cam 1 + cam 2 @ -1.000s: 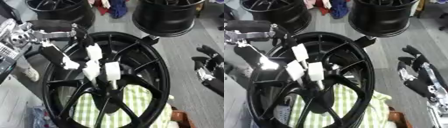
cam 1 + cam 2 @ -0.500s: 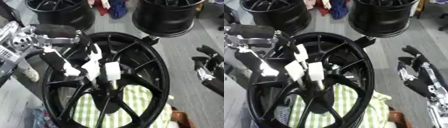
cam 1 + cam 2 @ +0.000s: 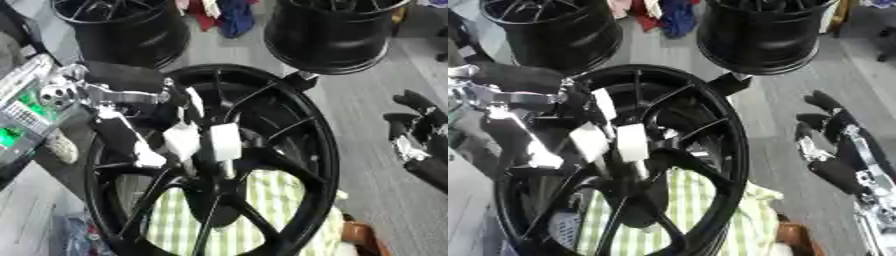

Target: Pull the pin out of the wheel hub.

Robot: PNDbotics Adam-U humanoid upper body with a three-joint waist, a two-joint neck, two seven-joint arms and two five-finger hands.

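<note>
Three black wheels in sight. Nearest and largest: the wheel hub (image 3: 302, 150), a glossy black spoked rim, round, lying tilted across a green-and-white checked cloth (image 3: 262, 210) that shows through the gaps between the spokes. Beyond the wheel hub, two more glossy black rims: the left far rim (image 3: 122, 25) with thin spokes visible in its mouth, and the right far rim (image 3: 337, 30), a deep barrel shape, close above the wheel hub's upper edge. Between those two, beyond the wheel hub, a heap of red and blue fabric (image 3: 223, 15).

Two robot hands. Left hand (image 3: 179, 132), black with silver joints and white fingertip pads, reaching in over the centre of the wheel hub from its left side; white blocks on short pegs standing at the middle where the spokes meet, the hand partly open beside them, though contact hard to confirm. One white-tipped finger angled out lower left, over a spoke. Right hand (image 3: 837, 150) well apart to the right of the wheel hub, over grey floor (image 3: 367, 100), dark fingers relaxed and spread, touching nothing.

Left of the wheel hub, a green-lit circuit board (image 3: 22, 107).
</note>
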